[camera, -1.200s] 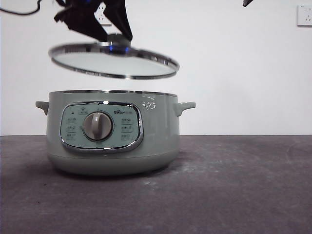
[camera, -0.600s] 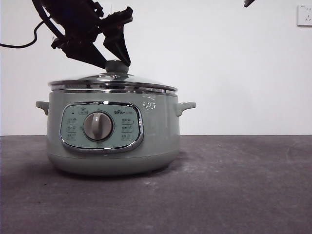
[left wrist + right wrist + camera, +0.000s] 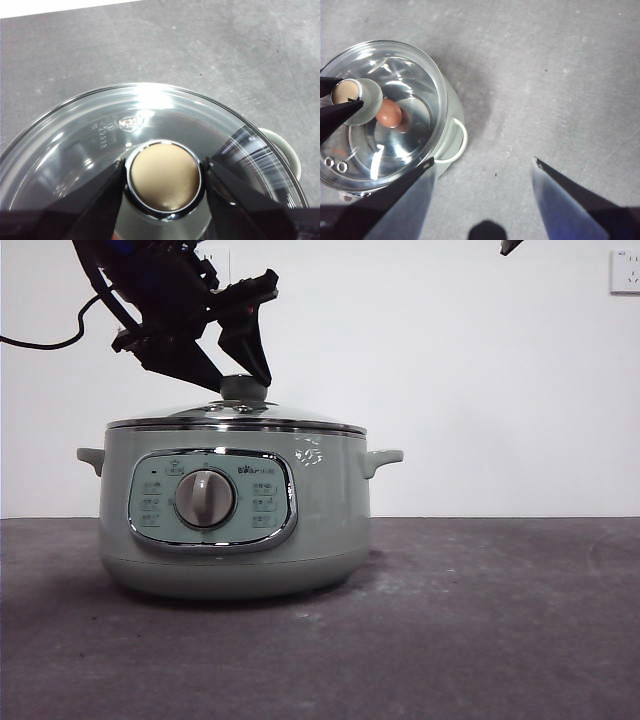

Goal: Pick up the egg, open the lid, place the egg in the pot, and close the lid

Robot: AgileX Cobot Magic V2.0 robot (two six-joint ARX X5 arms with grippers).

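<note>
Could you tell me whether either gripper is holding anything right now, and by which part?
The left gripper grips the lid by its knob; the right gripper holds nothing.

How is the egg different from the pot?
The egg is tiny and brown-orange; the pot is big and sage green. The egg is a plain smooth oval; the pot has side handles and a dial. The egg lies inside, seen through the lid; the pot stands on the table. Both have rounded shapes.

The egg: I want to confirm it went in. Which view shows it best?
The right wrist view: the egg shows through the lid, inside the pot. The front and left wrist views do not show it.
</note>
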